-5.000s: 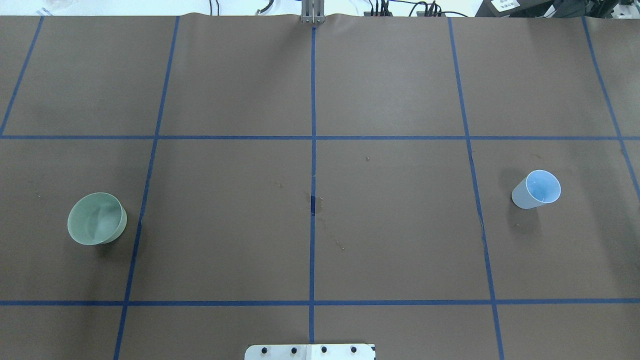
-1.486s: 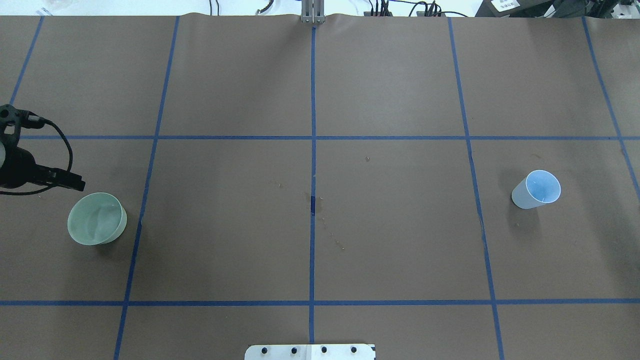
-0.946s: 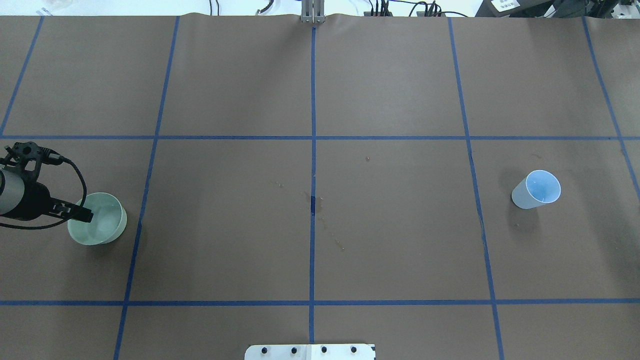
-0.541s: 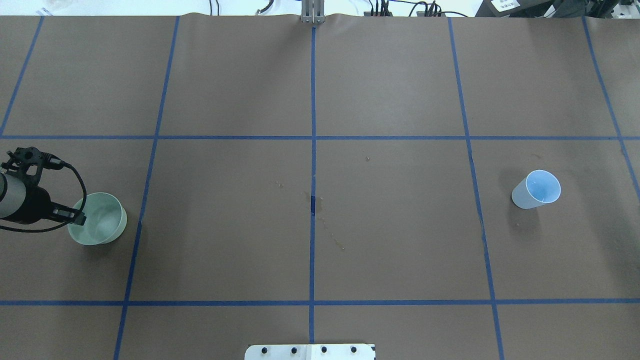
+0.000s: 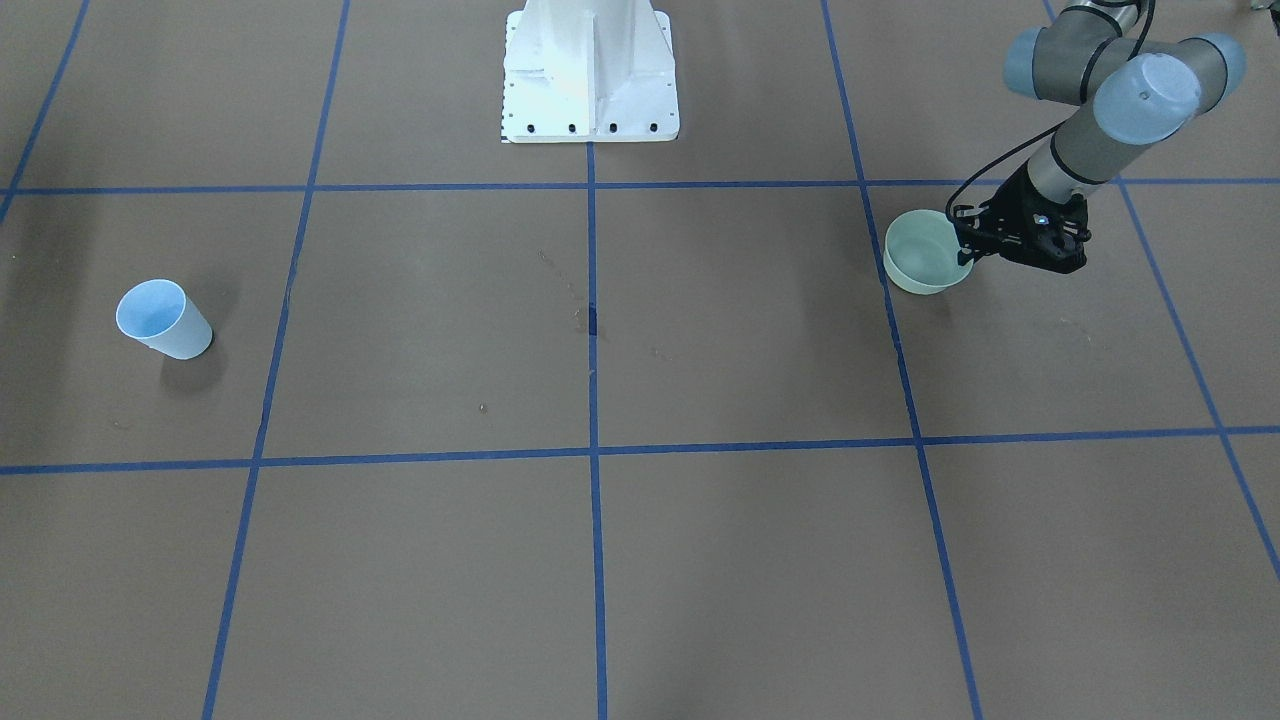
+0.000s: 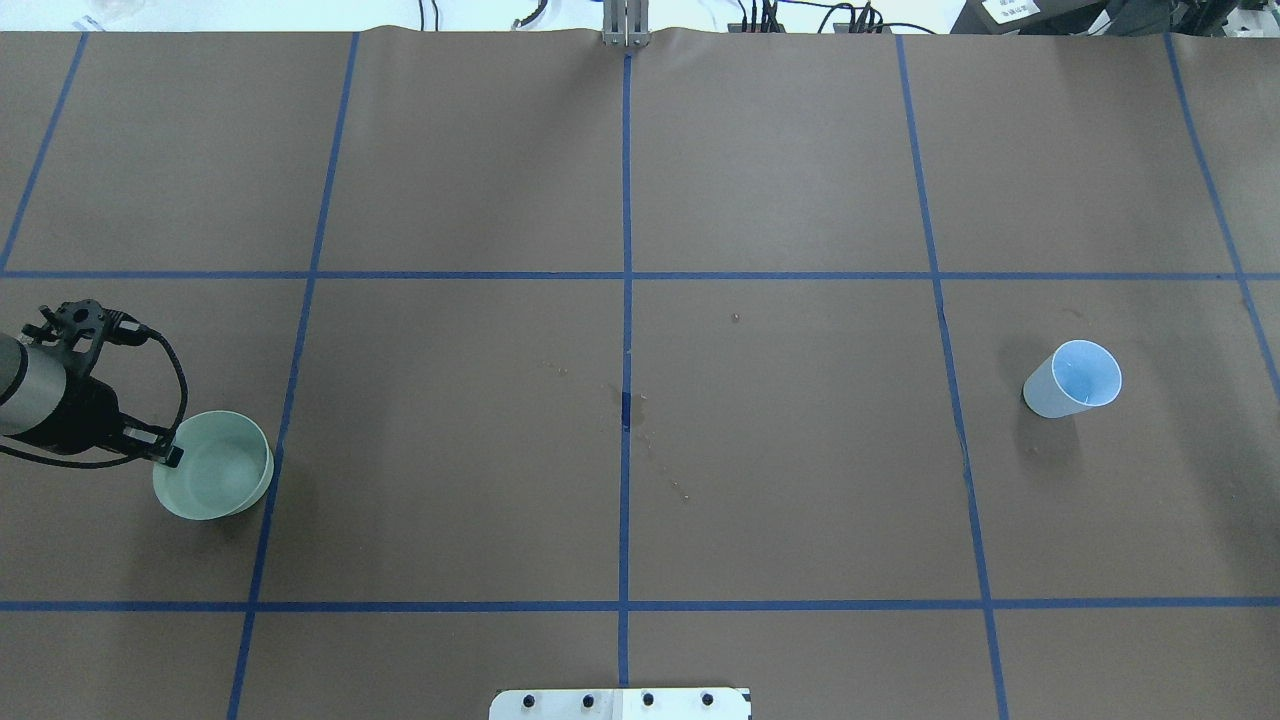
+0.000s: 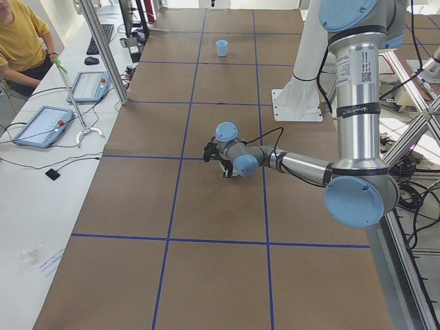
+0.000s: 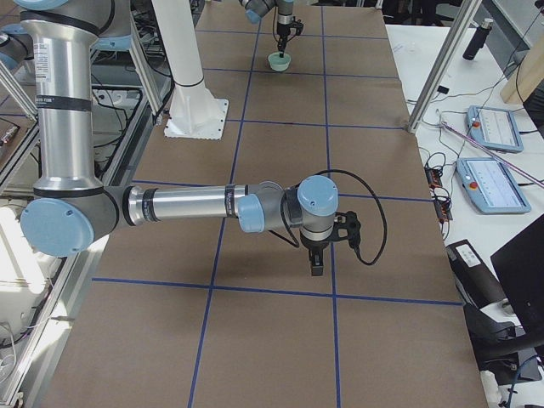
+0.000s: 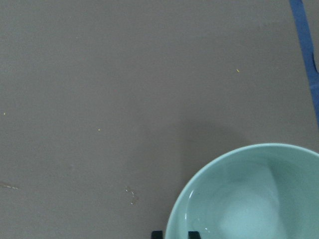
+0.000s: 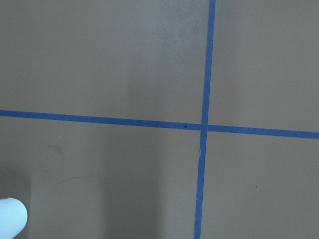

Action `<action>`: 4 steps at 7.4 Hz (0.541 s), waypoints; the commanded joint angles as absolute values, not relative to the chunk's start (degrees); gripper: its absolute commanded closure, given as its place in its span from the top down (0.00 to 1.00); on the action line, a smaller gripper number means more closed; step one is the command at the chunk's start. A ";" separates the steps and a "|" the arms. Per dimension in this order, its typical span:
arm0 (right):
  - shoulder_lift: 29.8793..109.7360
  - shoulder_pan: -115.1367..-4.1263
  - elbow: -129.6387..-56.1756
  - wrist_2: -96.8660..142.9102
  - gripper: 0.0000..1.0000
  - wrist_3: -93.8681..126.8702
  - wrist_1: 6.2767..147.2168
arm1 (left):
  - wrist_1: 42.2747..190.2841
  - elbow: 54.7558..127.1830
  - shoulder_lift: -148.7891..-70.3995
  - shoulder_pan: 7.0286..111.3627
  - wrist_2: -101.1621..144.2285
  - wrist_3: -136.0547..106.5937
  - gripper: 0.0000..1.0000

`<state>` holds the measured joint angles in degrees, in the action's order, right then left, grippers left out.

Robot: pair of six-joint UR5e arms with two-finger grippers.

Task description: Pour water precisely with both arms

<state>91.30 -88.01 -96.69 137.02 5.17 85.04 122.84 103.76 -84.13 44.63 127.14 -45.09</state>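
2 arms are in view, and only 1 of them is at a vessel. The left arm (image 5: 1085,140) is stretched low over the brown tabletop (image 6: 640,180) to a pale green bowl (image 6: 215,470). The bowl is on the robot's left side, just beside a blue tape line (image 6: 301,330). The left fingers (image 9: 157,234) are clamped on the bowl's near rim, 1 outside the wall and 1 inside it, as is shown at the bottom edge of the left wrist view. No water can be made out in the bottom of the bowl. It cannot be told whether the bowl rests on the tabletop or is raised slightly.

A light blue cup (image 6: 1072,378) is stood upright on the robot's right side, well apart from the bowl, and nothing is touching it.

The right arm (image 8: 178,204) is seen only in the exterior right view, reaching out over the tabletop. The right fingers (image 8: 316,265) are pointed downward near a crossing of 2 tape lines. Whether they are apart or together cannot be told. Only bare paper, tape and part of the light blue cup are shown below them in the right wrist view.

The white pedestal (image 5: 590,70) is bolted at the robot's edge of the tabletop, between the 2 vessels' sides.
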 commanded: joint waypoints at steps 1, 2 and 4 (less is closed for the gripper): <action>91.23 -87.98 -96.68 137.02 1.00 5.19 84.99 | 122.00 103.80 -87.78 45.88 129.55 -45.70 0.00; 91.23 -87.98 -96.68 137.02 1.00 5.19 84.99 | 117.55 103.89 -91.63 46.57 129.55 -45.88 0.00; 91.23 -87.89 -96.68 137.02 1.00 5.19 85.08 | 106.66 103.28 -102.95 47.20 129.20 -48.75 0.00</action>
